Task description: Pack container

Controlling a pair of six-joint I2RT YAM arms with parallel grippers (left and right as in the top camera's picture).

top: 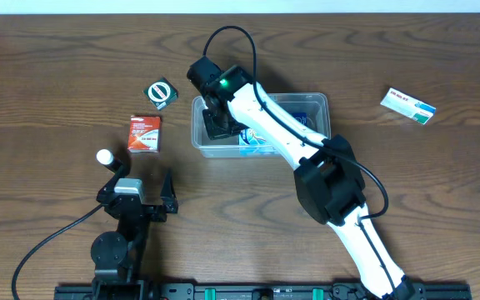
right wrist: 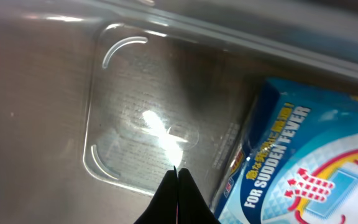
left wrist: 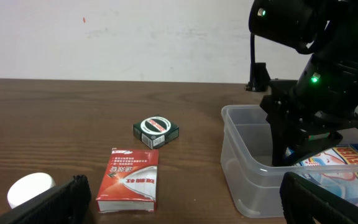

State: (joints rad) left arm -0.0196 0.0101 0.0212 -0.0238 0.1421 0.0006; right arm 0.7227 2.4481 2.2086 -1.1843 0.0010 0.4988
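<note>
clear plastic rectangular tub (top: 315, 100) sits mid-surface, and the right gripper (top: 217, 127) is down inside its left end. in the wrist view the black fingertips (right wrist: 176, 186) are pressed together with nothing between them, hanging over bare tub floor (right wrist: 135, 112). just beside them lies a blue-and-white cardboard box (right wrist: 303, 155) printed "for sudden fever", already packed.

my read: this gripper is empty, so the job is to get out cleanly and fetch more. best to lift straight up until it's above the rim, then swing. the tub's left wall is close on one side and the blue box on the other, so drifting sideways risks dragging the tub.

there's room. the tub's left half is free for another packet. out on the wooden surface (top: 48, 75), a red-and-white carton (top: 145, 133) and a green-and-black packet (top: 161, 92) lie left of the tub, apart from it. a white-and-blue flat box (top: 408, 106) sits well apart on the right. the left gripper (top: 138, 187) waits raised with its jaws spread, a white round cap (top: 104, 156) just beside it.
</note>
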